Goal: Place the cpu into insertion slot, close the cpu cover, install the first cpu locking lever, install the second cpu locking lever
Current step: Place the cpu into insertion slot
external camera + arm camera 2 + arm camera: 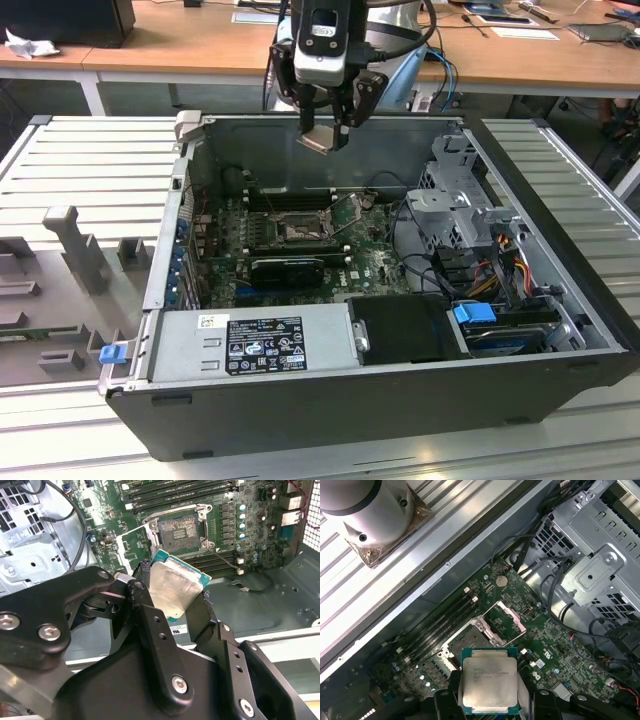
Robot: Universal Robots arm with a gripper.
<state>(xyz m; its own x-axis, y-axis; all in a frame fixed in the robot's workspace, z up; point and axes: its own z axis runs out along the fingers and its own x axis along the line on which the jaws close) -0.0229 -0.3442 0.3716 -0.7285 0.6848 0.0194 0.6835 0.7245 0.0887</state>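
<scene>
My gripper [326,128] hangs above the open computer case, shut on the cpu [322,140]. Held by its edges, the chip's pale silvery face [172,587] shows between the black fingers [142,587]. In the first wrist view the cpu [489,682] is well above the green board. The insertion slot [180,529], a black-framed square with a dark centre, lies bare on the board below; it also shows in the exterior view [300,232]. The cpu cover [134,545] is swung open beside it, standing up as a silvery frame [504,621]. A thin lever wire [225,560] sticks out beside the socket.
Long black memory slots [175,487] run beside the socket, and a black card [290,268] lies nearer the power supply [260,345]. A metal drive cage [460,210] with cables fills the exterior view's right of the case. A grey moulded tray [60,270] sits outside.
</scene>
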